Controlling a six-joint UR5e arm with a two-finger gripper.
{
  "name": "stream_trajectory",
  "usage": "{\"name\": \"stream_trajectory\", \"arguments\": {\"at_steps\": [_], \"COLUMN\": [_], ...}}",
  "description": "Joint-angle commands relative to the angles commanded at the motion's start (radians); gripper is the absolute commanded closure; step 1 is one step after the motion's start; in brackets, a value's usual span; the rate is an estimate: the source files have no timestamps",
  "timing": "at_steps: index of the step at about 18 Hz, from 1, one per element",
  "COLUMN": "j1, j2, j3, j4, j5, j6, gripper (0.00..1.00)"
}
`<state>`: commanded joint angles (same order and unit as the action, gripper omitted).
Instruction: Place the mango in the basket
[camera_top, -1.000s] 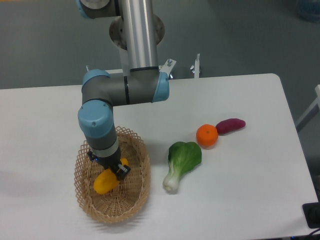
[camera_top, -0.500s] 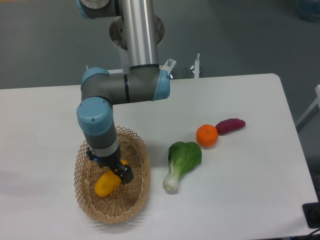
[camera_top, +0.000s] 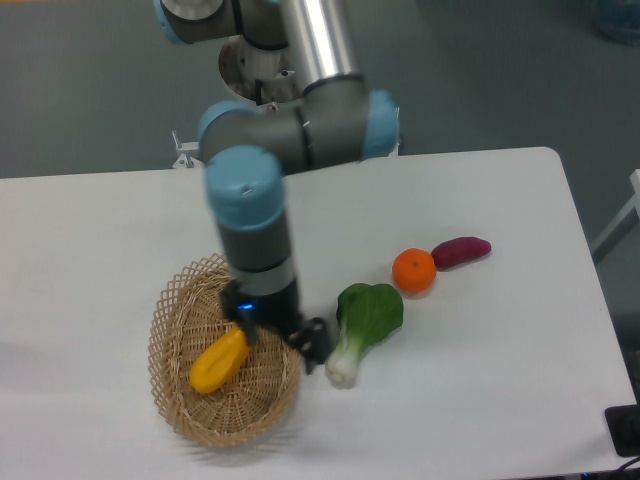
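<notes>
The yellow mango lies inside the light tan wicker basket at the front left of the table, its orange end toward the upper right. My gripper is just over the basket's right rim, to the right of the mango and apart from it. It holds nothing and its jaws look open, though the arm is motion-blurred.
A green bok choy lies right beside the gripper. A round orange and a small purple vegetable lie further right. The arm's column rises from the back of the table.
The gripper has let go of the mango, which now rests in the basket. The arm has swung right, away from the basket's middle toward its right rim.
</notes>
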<state>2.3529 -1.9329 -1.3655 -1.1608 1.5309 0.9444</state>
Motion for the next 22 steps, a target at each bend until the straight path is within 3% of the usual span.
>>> {"name": "stream_trajectory", "arguments": {"at_steps": [4,11,22], "j1": [0.095,0.229,0.298], "j2": [0.017,0.054,0.057], "j3": [0.057,0.075,0.101], "j4": [-0.114,-0.21,-0.263], "j5": [-0.047,-0.071,-0.098], "j6": [0.149,0.399,0.491], "gripper": [0.0,0.0,0.0]}}
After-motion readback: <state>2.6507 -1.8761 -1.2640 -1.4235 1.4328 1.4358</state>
